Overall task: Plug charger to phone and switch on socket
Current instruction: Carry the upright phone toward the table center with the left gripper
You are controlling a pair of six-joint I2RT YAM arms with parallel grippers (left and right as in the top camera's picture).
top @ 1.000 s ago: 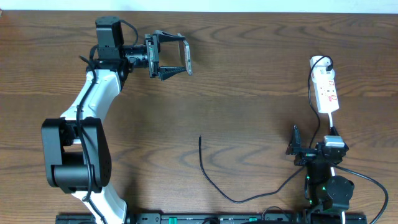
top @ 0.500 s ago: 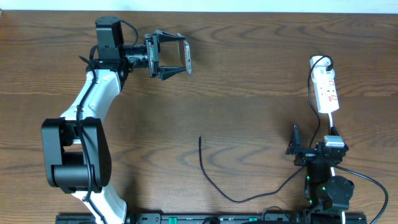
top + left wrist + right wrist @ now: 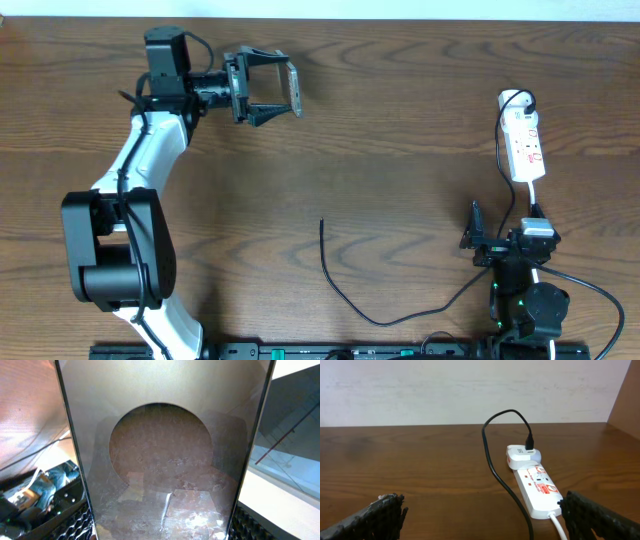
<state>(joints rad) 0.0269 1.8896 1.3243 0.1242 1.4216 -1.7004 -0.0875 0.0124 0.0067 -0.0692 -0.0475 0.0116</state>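
Observation:
My left gripper [image 3: 285, 90] is shut on the phone [image 3: 296, 89] and holds it on edge above the far left part of the table. In the left wrist view the phone [image 3: 165, 460] fills the frame as a bronze slab with a dark round patch, between my two fingers. The charger [image 3: 335, 285] lies loose at the front centre, its free tip at the upper end pointing away from me. It runs on in the right wrist view [image 3: 495, 472] to a white adapter [image 3: 522, 455] in the socket [image 3: 524, 145] [image 3: 537, 487]. My right gripper [image 3: 500, 242] [image 3: 485, 520] is open and empty, just in front of the socket.
The socket's white cord [image 3: 559, 527] leads toward my right arm base. A pale wall [image 3: 470, 390] stands behind the wooden table [image 3: 400, 180]. The right arm's black leads lie at the front right.
My left arm has shifted a little to the left and away from me, carrying the phone. The right arm, cable and socket have not moved.

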